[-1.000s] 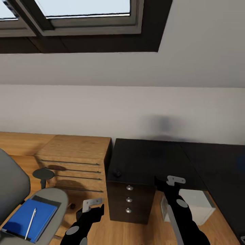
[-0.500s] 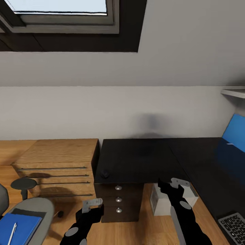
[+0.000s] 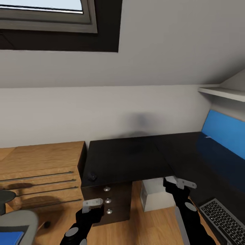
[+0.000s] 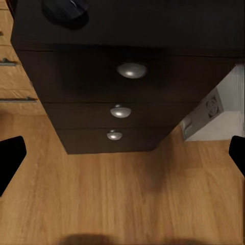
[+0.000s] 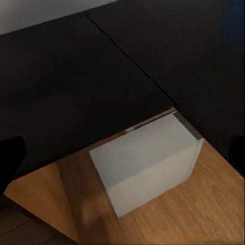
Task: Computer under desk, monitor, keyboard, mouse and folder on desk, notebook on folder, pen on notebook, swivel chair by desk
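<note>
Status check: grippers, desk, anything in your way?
Left gripper and right gripper open, empty. Mouse and keyboard on desk; computer underneath. Drawers ahead of left gripper.

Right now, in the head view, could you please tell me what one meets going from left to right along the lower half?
chair → wooden dresser → mouse → computer → keyboard

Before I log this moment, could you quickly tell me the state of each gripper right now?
Left gripper: open, holding nothing, above the wooden floor.
Right gripper: open, holding nothing, near the white computer.
</note>
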